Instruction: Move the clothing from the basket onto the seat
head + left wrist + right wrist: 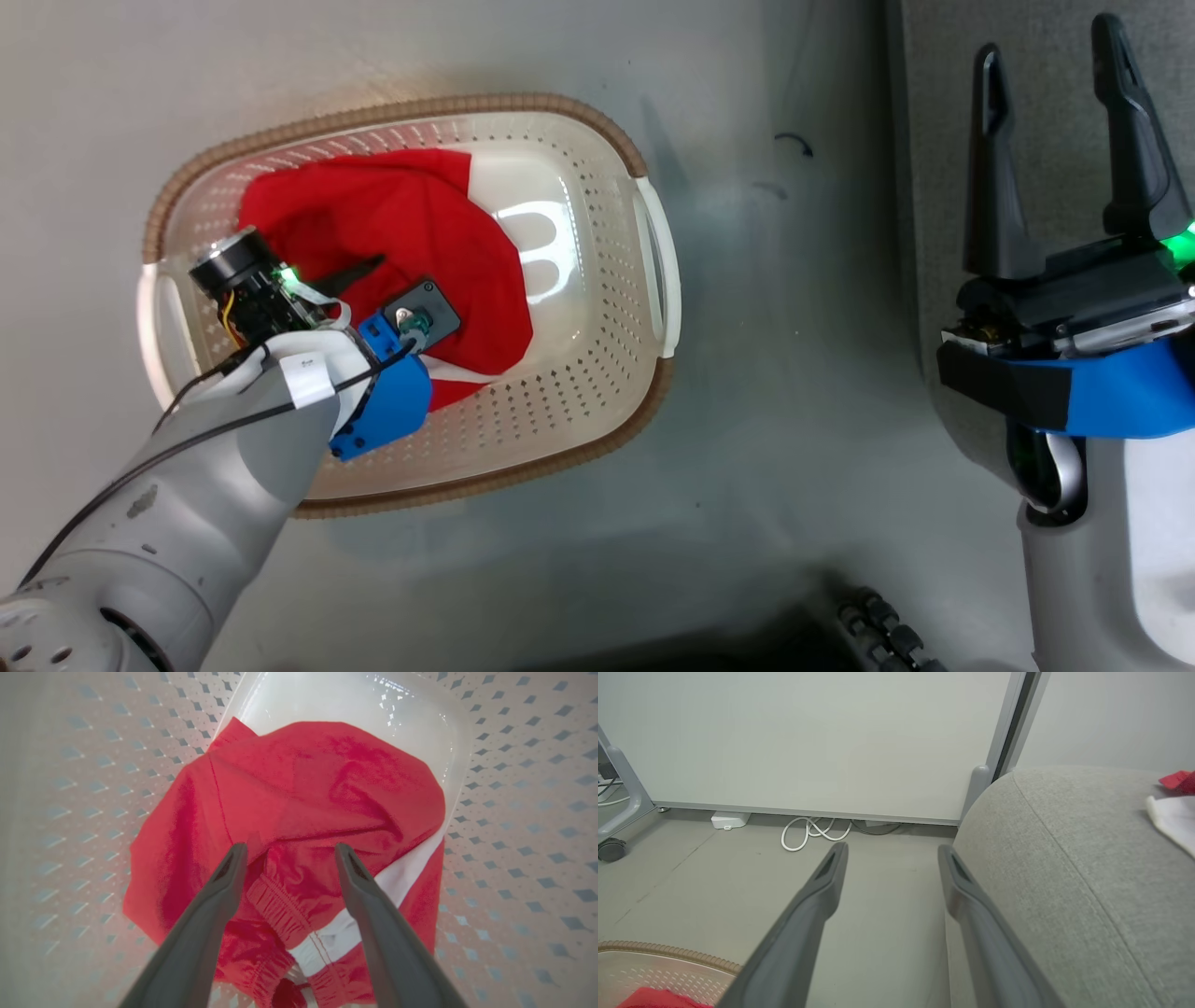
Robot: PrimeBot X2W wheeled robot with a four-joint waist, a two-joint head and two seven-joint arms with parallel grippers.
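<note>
Down in the basket (523, 101), which stands on the floor (794, 373), the clothing (392, 243) lies bunched toward the side away from the seat (1087, 868), leaving part of the glossy basket bottom bare. It is red, with a white stripe (402, 877) along one edge and a gathered elastic band (275, 900) near its middle. Reaching in from above, the left end effector (289, 851) points down at a slant at the heap, its two dark fingers spread wide apart with nothing between them but the elastic band below; whether the tips touch the fabric cannot be told. Off to the other side, the right end effector (1050, 42) hangs beside the rounded edge of the seat, well apart from the basket, its fingers likewise spread wide and holding nothing. From the right wrist view those fingers frame bare floor, with the basket's brown rim low at one side and the grey seat cushion with its seam at the other. On that cushion, at the far edge of the view, lies another bit of red and white cloth (1169, 812). A white cable (812, 833) coils on the floor at the foot of a pale wall panel (808, 742).
</note>
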